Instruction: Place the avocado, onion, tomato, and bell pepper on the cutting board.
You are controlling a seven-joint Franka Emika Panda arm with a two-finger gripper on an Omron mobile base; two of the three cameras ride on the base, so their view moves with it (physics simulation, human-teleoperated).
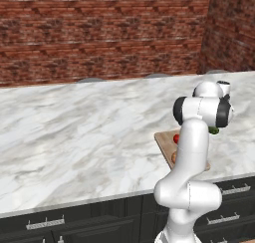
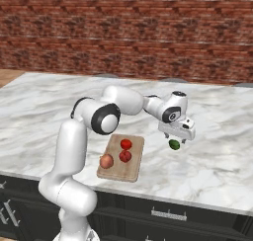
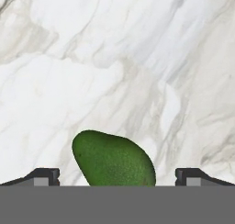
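Above the avocado hangs the gripper, pointing down at the marble desk, its jaws spread wide with nothing between them that they touch. From the hand view the avocado lies on the pale stone in the gap between the two dark fingertips, which stand well out to either side of it; its narrower end points off to one side. Whether the tips have come level with the fruit I cannot tell.

From the right base view, the white wrist bends down sharply over the fruit, and the forearm runs back nearly level from it toward the elbow, a big dark-capped joint held above the desk's front part. From there the upper arm drops steeply to the base in front of the dark cabinets.

Beside the arm, on the desk, lies the cutting board, a light wooden rectangle. On it rest the onion, pale peach, at the near corner, and two red round items, one just behind the other, close together. The avocado sits off the board, on bare marble just beyond its far side edge. In the left base view the arm hides most of the board. A brick wall closes the room behind.
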